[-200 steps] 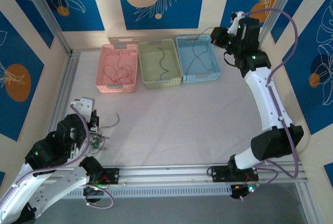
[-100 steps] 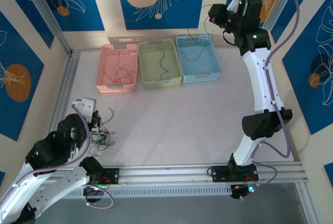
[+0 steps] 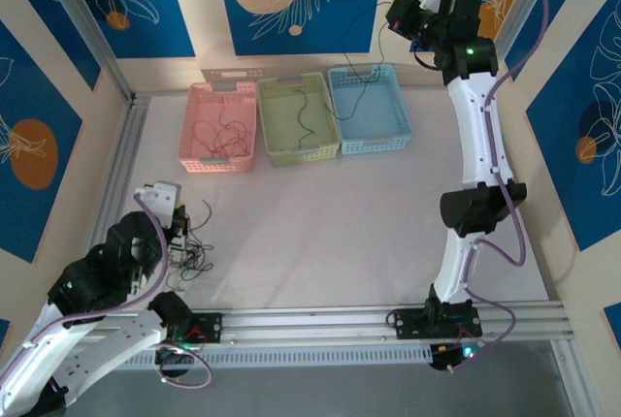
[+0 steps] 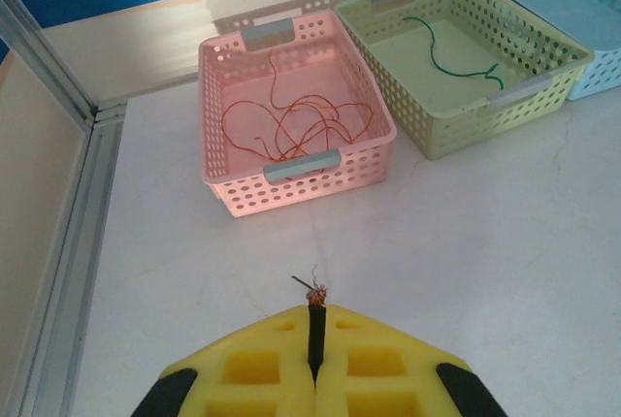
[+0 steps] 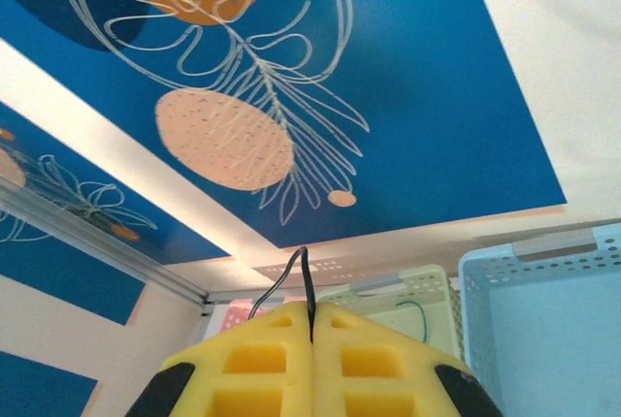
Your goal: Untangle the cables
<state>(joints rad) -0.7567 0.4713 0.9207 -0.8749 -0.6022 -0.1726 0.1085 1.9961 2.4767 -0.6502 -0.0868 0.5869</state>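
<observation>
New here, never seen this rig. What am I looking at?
Two robot arms bolted at a table edge, each with a two-finger gripper. The overhead picture looks down from behind them; the others come from wrist cameras, yellow fingers in view. On the table: a pink basket with red wires, a green basket with a green wire, a blue basket, and a loose tangle. The left gripper is shut on a wire end; the right gripper, up high, on a black wire.

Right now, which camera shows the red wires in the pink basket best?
The left wrist view: the red wires lie near and unobstructed in the pink basket. The top external view shows them small; the right wrist view, too little to tell.
</observation>
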